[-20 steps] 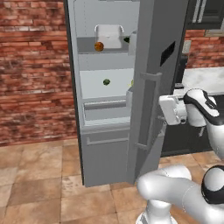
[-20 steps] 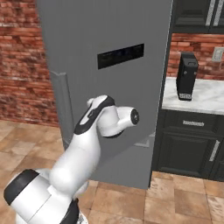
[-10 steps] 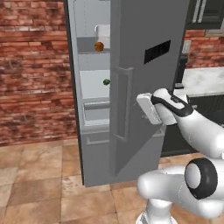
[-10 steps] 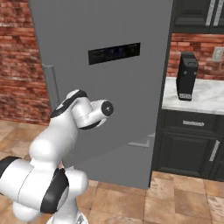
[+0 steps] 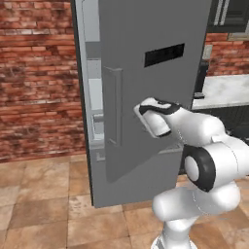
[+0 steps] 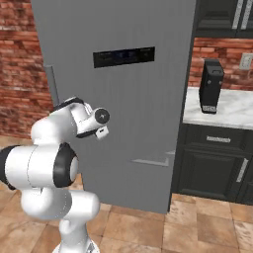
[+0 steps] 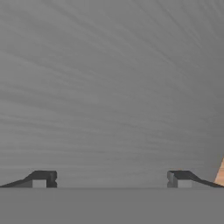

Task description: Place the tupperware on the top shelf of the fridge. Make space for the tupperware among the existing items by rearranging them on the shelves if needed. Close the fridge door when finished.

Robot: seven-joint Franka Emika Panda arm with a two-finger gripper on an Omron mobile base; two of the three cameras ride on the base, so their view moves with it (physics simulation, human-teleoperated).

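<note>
I see the tall grey fridge [image 5: 87, 146] with its tall flat grey door [image 5: 146, 87] swung most of the way shut, standing upright. In the left base view a narrow strip of pale grey-white interior shows between the door's handle edge and the cabinet's left wall. The door's slim vertical handle [image 5: 115, 107] sits near that edge, and the small black rectangular display [image 6: 123, 56] lies high on its front face.

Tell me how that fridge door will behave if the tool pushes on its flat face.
The fridge door is a tall flat panel, so it likely swings stiffly on its hinge. Its smooth face may let the open tool slide. The narrow gap suggests little travel remains.
</note>
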